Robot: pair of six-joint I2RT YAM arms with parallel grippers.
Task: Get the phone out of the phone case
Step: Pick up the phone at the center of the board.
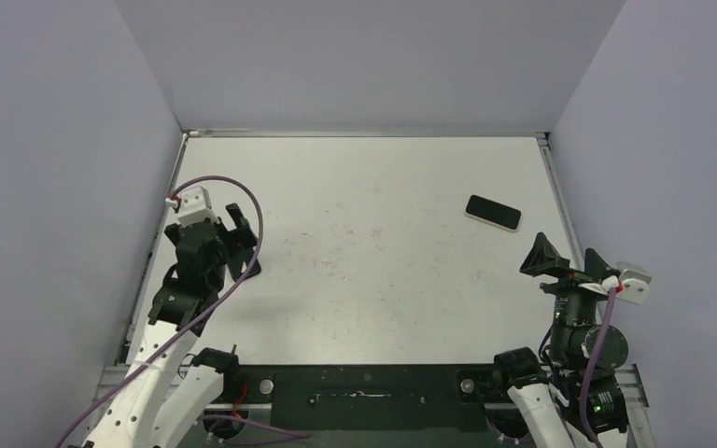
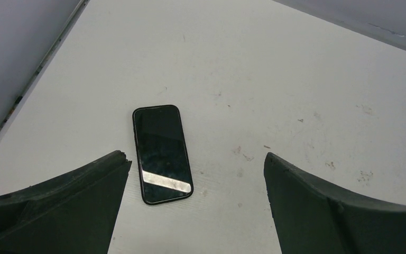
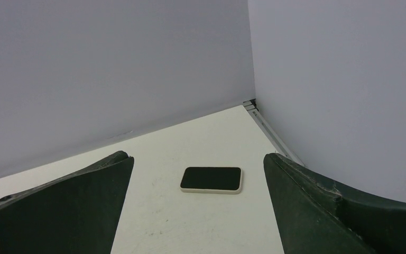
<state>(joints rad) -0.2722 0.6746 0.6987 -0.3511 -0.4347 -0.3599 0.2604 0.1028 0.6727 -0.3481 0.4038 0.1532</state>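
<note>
Cream-rimmed phone case point(image 1: 493, 212), dark face up, lies flat on the worktop point(image 1: 364, 233) with the released right claw point(image 1: 568, 259) empty near it, while well to its left a black phone point(image 2: 162, 153) lies before the released left claw point(image 2: 196, 157).

Place: robotics lab, enclosed test cell.
- Plain grey wall panels point(image 1: 56, 187) are boxing in a white, scuffed table point(image 1: 364, 280) on three sides.
- Metal edging point(image 1: 364, 133) is running along the table's far seam.
- A left arm point(image 1: 149, 373) and a right arm point(image 1: 583, 345) are standing bolted at the near edge, either side of a black mounting plate point(image 1: 364, 397).
- A purple cable point(image 1: 260, 224) is looping off the left arm.
</note>
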